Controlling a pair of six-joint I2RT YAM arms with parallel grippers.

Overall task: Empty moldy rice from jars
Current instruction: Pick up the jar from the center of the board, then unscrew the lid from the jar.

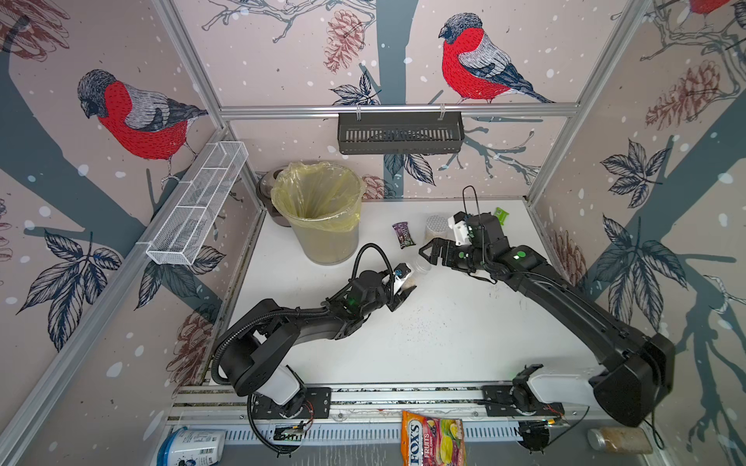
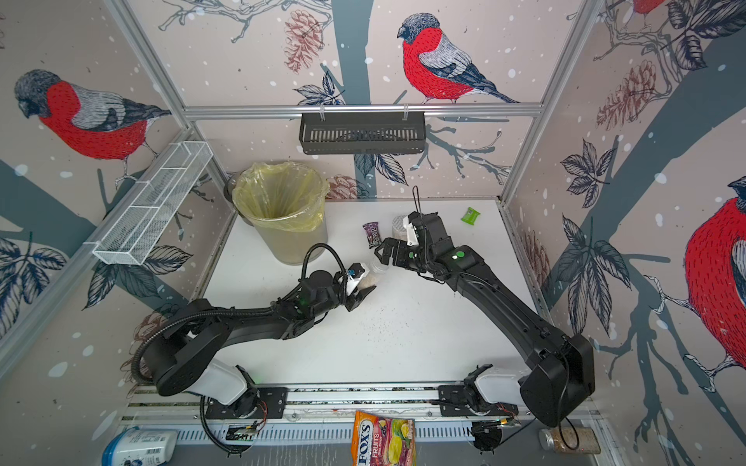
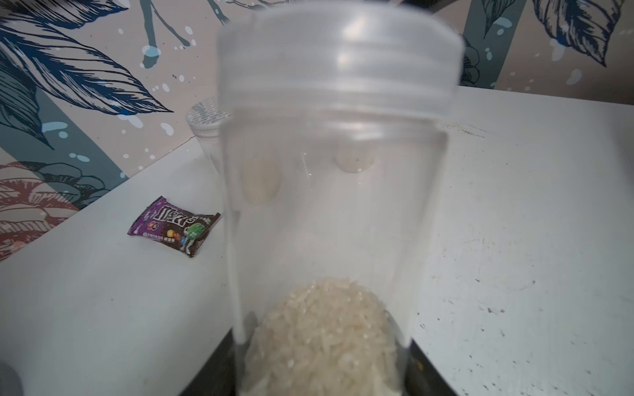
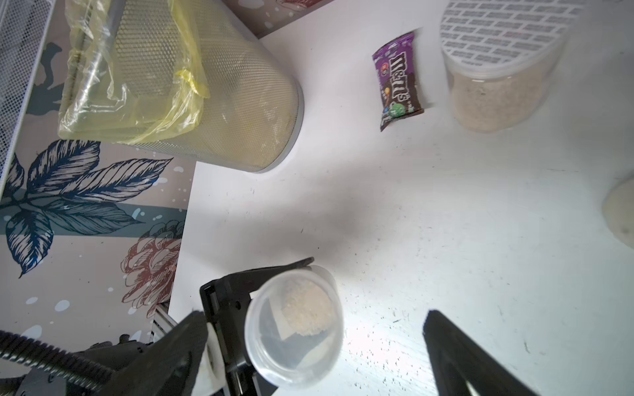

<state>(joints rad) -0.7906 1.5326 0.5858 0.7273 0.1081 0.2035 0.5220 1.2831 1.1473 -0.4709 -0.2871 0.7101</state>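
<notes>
Left gripper [image 1: 405, 289] clamps 1 slim jar [image 3: 329, 205] — lid [image 3: 339, 58] on, rice [image 3: 322, 329] at its base; right gripper [image 1: 426, 253] gapes wide, empty, just beside the lid.

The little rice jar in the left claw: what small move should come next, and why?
Probably the right gripper closes on the lid. The left gripper grips the slim jar, lid on, and the open right jaws are still just short of it; the rice cannot pour out yet.
</notes>
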